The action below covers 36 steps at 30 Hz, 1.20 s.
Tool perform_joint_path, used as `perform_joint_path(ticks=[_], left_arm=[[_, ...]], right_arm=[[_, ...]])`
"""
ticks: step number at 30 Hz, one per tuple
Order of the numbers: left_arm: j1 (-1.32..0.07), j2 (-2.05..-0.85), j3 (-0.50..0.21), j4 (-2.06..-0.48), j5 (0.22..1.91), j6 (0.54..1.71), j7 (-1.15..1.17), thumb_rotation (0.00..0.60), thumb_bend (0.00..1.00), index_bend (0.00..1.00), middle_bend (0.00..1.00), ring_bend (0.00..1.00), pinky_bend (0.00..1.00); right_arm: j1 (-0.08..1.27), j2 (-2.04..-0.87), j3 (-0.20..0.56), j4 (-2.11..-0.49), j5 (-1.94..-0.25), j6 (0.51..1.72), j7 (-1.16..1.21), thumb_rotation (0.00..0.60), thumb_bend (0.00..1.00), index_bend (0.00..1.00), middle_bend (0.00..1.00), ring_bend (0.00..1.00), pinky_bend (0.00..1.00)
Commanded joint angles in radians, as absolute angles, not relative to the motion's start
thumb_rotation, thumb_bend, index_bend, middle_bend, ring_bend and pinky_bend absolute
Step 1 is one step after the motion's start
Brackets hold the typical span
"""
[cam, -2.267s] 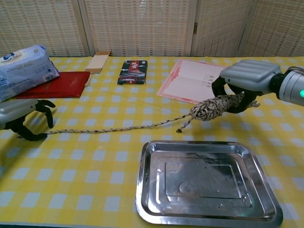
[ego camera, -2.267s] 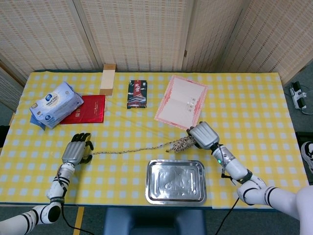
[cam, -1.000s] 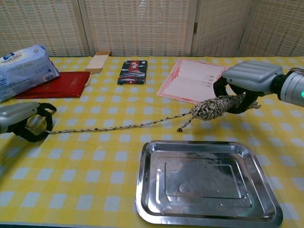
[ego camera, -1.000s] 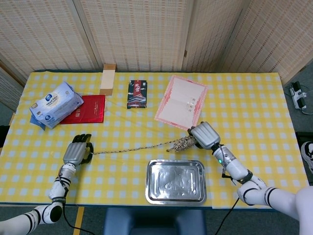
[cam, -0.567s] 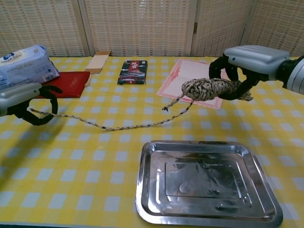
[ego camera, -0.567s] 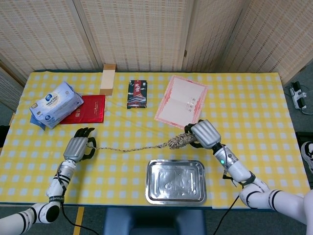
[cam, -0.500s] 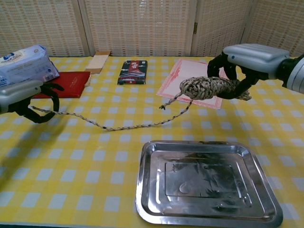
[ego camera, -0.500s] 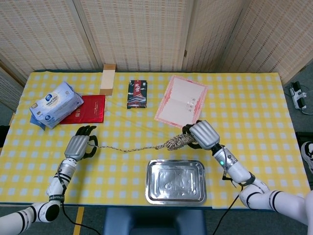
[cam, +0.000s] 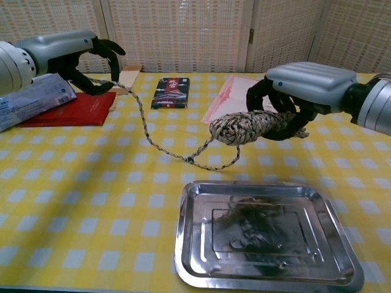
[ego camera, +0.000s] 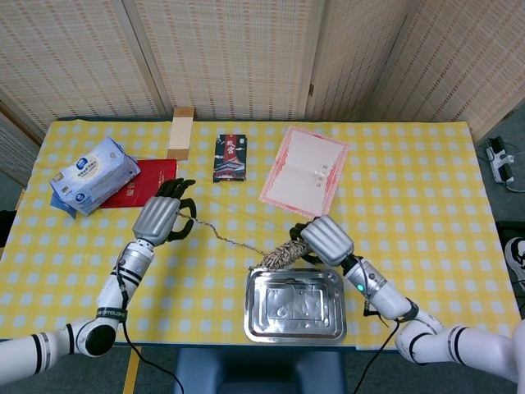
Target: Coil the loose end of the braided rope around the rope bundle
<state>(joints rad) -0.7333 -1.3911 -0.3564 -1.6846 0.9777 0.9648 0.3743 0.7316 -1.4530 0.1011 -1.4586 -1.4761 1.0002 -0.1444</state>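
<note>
One metal tray holds nothing. The right hand grips one rope bundle above it; the left hand pinches the loose end.

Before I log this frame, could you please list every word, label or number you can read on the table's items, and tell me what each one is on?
No text can be read in full.
White and blue soft wipes packet: blue round logo and print, too small to read.
Small black packet with red and white design: characters, too blurred to read.
Pink-bordered paper sheet: small print, illegible.
Dark red flat booklet: faint mark, unreadable.
Shiny metal tray: no text.
</note>
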Motion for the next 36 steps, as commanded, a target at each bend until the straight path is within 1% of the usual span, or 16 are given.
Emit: perform_joint_path(ticks=[1,8,13,18,28,36], left_arm=[[-0.775,-1.363,-0.390,-1.753,0.927,0.984,0.420,0.600,0.52,0.59,0.13,0.04,0.01],[-0.827,-1.336,-0.419,-1.884,0.878,1.025,0.461,0.600,0.52,0.59,0.13,0.03,0.01],[-0.861,-1.329,-0.437,-1.951,0.849,1.052,0.473,0.600,0.52,0.59,0.13,0.03,0.01],[-0.894,-1.320,-0.451,-2.008,0.820,1.075,0.480,0.600,0.52,0.58,0.13,0.03,0.01],[-0.941,-1.323,-0.465,-2.032,0.772,1.120,0.472,0.600,0.52,0.58,0.13,0.02,0.00],[-0.947,-1.311,-0.472,-2.063,0.755,1.117,0.416,0.600,0.52,0.58,0.13,0.02,0.00]], right_arm=[[0.738,-1.469,0.114,-1.483,-1.437,0.984,-0.207,0.600,0.57,0.82,0.73,0.84,0.68],[0.754,-1.515,0.147,-1.509,-1.338,0.961,-0.340,0.600,0.57,0.86,0.78,0.91,0.75],[0.769,-1.556,0.168,-1.505,-1.272,0.953,-0.406,0.600,0.57,0.86,0.78,0.92,0.77],[0.791,-1.602,0.188,-1.496,-1.238,0.944,-0.418,0.600,0.57,0.87,0.79,0.93,0.77],[0.810,-1.637,0.183,-1.512,-1.223,0.931,-0.414,0.600,0.57,0.88,0.80,0.94,0.77],[0.828,-1.689,0.216,-1.498,-1.165,0.933,-0.416,0.600,0.57,0.89,0.81,0.94,0.78]])
